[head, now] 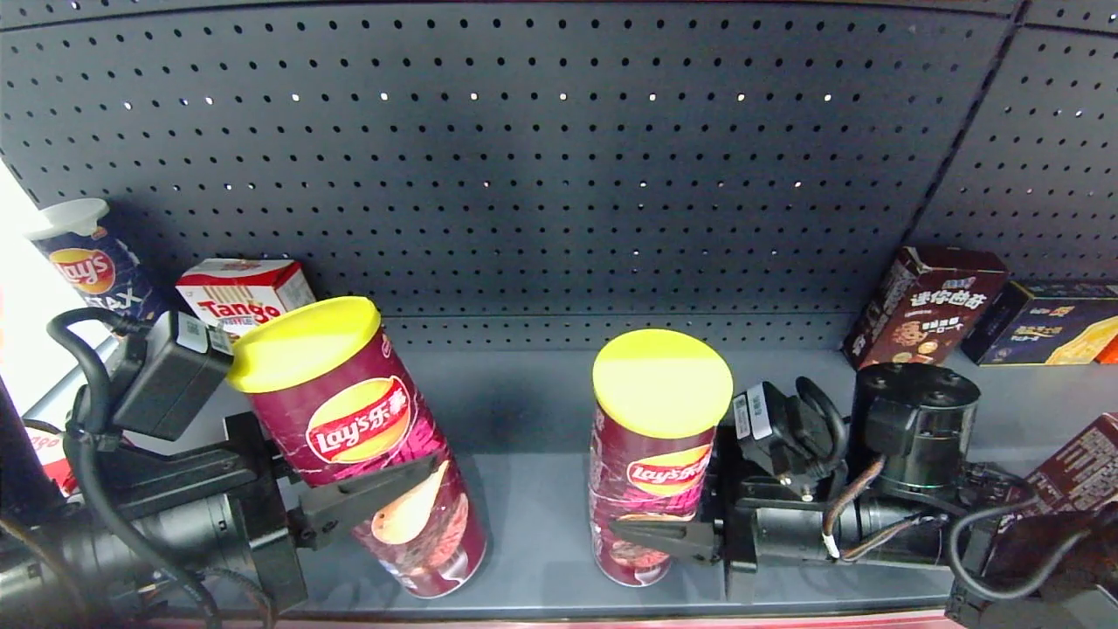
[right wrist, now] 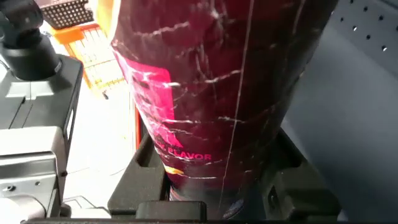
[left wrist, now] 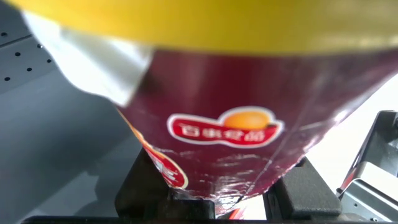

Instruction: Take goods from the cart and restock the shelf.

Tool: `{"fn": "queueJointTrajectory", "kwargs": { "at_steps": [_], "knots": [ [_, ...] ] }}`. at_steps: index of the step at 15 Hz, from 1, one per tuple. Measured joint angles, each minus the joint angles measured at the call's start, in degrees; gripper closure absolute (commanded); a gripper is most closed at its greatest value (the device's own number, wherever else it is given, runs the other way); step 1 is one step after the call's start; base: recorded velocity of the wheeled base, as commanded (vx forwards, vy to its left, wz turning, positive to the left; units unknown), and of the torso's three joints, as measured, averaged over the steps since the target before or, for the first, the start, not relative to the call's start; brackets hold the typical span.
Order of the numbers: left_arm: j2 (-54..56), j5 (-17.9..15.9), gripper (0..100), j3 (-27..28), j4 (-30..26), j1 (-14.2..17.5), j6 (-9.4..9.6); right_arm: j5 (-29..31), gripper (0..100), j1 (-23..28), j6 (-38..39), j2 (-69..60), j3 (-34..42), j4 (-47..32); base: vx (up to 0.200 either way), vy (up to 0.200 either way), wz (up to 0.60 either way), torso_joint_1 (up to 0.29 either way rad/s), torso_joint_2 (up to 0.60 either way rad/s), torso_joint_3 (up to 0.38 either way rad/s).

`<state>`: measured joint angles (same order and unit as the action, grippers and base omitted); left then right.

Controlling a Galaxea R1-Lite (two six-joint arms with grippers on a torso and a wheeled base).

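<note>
My left fingers (head: 367, 498) are closed around the tilted can (head: 349, 419) and my right fingers (head: 664, 535) around the upright can (head: 659, 419). Both are glossy yellow-lidded cylinders at the front of the grey shelf (head: 533, 489). Behind stand a blue can (head: 87, 262), a red-white carton (head: 244, 293) and a brown carton (head: 926, 314).

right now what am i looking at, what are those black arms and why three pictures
This is a two-armed robot stocking a shop shelf. The big picture comes from a camera on its head, looking down at that shelf and its holed back wall. The two small pictures come from a camera on each wrist, very close to the can that arm grips. Each arm ends in a gripper, a two-fingered clamp. The left gripper is shut on a tilted can of crisps with a yellow lid; the right gripper is shut on an upright can of the same kind. Farther back stand a blue can and a red and white box on the left, a brown box and a dark blue box on the right.
</note>
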<state>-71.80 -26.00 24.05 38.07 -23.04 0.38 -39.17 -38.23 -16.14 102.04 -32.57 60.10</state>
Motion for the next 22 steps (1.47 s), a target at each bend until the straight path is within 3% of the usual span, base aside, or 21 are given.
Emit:
{"fn": "queueJointTrajectory", "kwargs": {
  "at_steps": [11, 12, 22],
  "knots": [
    [0.3, 0.0, 100, -1.0, 0.1, 0.0, -0.02, -0.2, 100, 2.0, -0.1, 3.7, -0.9, 2.1, 0.0, 0.0, 0.0, 0.0, 0.0, 0.0],
    [0.5, 0.0, 100, -1.3, 0.1, 0.0, -0.05, -0.2, 0, 2.2, -0.1, 3.7, -0.9, 2.1, 0.0, 0.0, 0.0, 0.0, 0.0, 0.0],
    [1.4, -0.1, 100, -2.0, 0.2, -0.1, -0.05, 0.8, 0, 3.0, -0.4, -0.8, 1.0, 1.8, 0.0, 0.0, 0.0, 0.0, 0.0, 0.0]
  ]
}}
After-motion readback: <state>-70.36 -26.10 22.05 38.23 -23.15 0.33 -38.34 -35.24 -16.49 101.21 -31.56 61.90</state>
